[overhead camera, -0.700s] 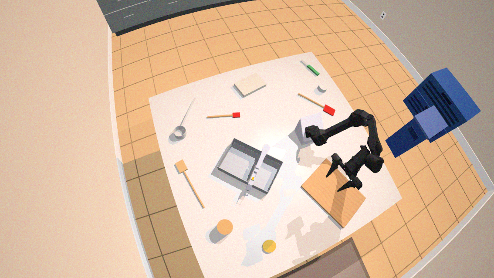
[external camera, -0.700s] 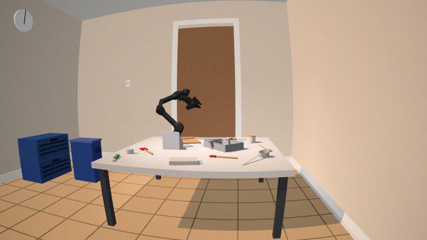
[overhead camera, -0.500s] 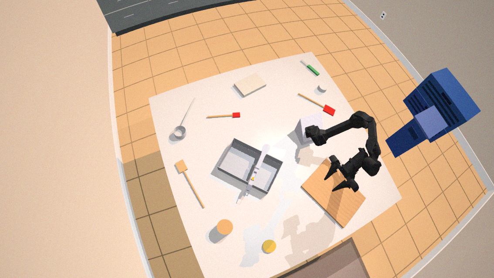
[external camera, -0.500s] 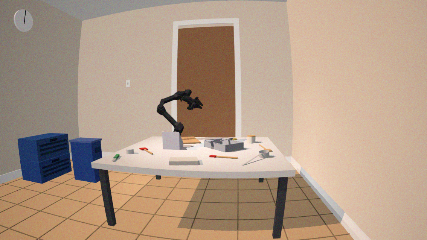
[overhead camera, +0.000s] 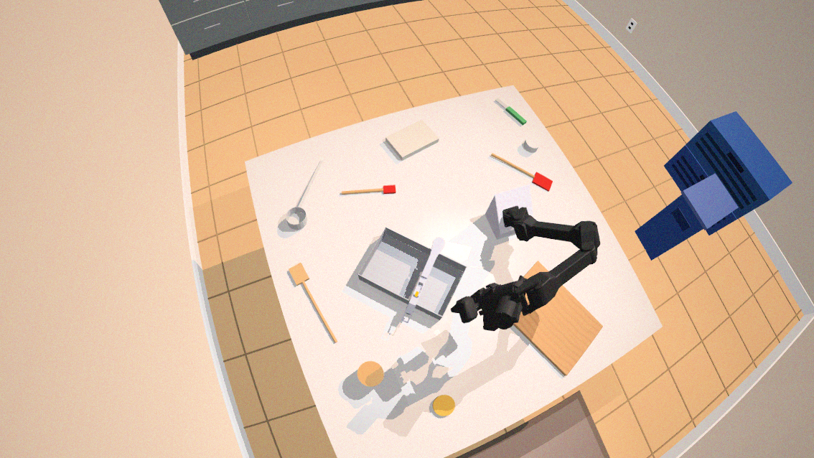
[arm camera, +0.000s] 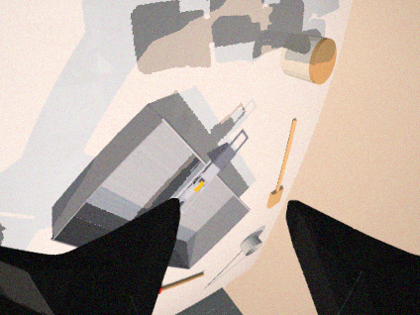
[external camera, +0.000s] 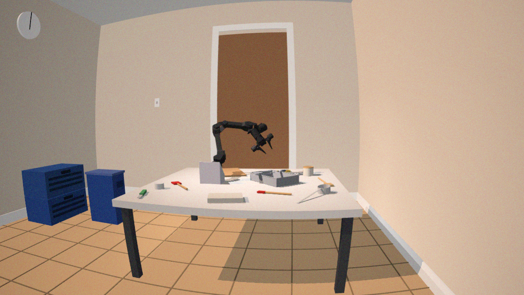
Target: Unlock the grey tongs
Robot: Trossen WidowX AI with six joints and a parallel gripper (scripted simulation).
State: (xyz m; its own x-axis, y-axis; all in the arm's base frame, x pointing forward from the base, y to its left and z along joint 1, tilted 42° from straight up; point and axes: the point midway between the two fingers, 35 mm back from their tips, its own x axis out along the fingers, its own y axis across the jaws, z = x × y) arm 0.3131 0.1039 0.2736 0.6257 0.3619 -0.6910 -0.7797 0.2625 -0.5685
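Wrist view, gripper point(arm camera: 234, 208) parted around nothing, roasting tin point(arm camera: 124, 170), spatula point(arm camera: 285, 158), ladle point(arm camera: 251, 244) beyond.

No text, label, brand, number or sign can be read in any of the three views. On the round wall clock point(external camera: 25, 26), at ten o'clock in the exterior view, a dark hand points just past twelve, and no numerals can be made out on the pale face.
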